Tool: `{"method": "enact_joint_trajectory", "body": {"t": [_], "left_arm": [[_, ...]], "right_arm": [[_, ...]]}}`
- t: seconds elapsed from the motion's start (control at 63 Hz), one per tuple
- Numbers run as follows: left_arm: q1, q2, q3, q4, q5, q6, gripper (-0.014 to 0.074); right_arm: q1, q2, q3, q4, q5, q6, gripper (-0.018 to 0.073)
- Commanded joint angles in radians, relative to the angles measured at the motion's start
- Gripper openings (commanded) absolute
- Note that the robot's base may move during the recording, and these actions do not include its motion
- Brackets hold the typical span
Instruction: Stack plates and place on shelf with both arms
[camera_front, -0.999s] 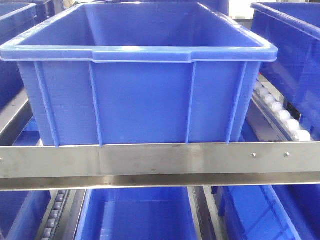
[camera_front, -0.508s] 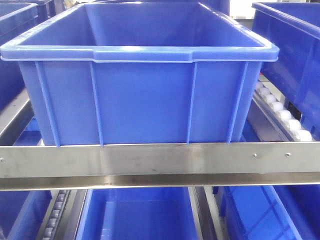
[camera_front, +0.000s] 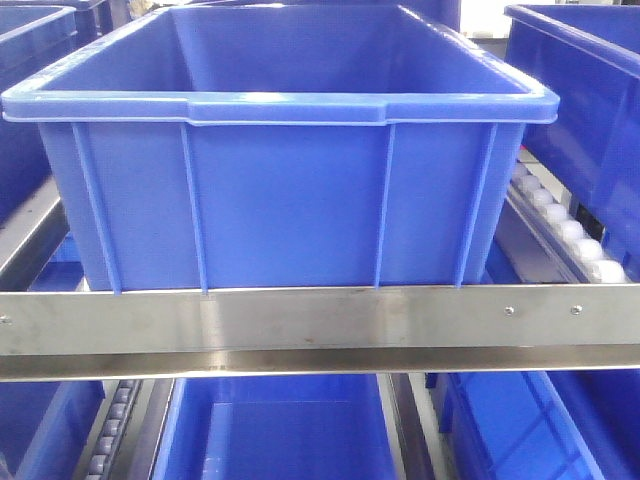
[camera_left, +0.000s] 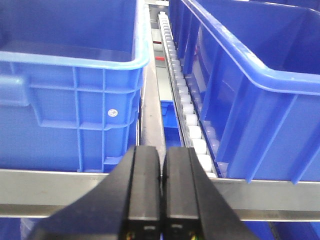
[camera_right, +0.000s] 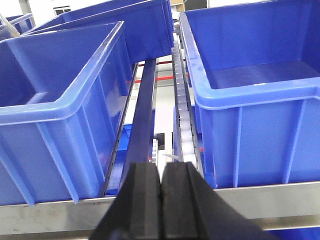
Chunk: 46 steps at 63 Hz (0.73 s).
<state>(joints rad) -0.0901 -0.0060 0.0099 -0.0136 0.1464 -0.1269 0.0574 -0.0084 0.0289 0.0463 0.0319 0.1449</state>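
No plates show in any view. The shelf (camera_front: 320, 325) fills the front view: a brushed steel front rail with a big blue crate (camera_front: 280, 180) resting behind it. In the left wrist view my left gripper (camera_left: 162, 165) is shut with nothing between its black fingers, just before the shelf rail (camera_left: 60, 192), facing the gap between two blue crates. My right gripper (camera_right: 161, 175) is likewise shut and empty, in front of the steel rail (camera_right: 55, 215) and aimed at the gap between two crates.
White roller tracks (camera_left: 182, 100) (camera_right: 182, 115) run back between the crates. Blue crates stand left (camera_left: 65, 85) (camera_right: 55, 115) and right (camera_left: 260, 85) (camera_right: 255, 100) of each gripper. A lower tier holds more blue crates (camera_front: 280, 430).
The front view has shifted very slightly; the crate sits a touch to the right in the frame. Otherwise nothing differs.
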Motion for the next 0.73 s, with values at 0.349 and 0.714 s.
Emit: {"method": "enact_joint_trajectory", "body": {"t": [0.349,0.714], "left_arm": [[-0.007,-0.018,0.021,-0.015,-0.104,0.014,0.009],[-0.007,-0.018,0.021,-0.015,-0.104,0.014,0.009]], "right_arm": [[-0.008,-0.024,-0.016,-0.007,-0.09,-0.01,0.0048],[-0.008,-0.024,-0.016,-0.007,-0.09,-0.01,0.0048]]}}
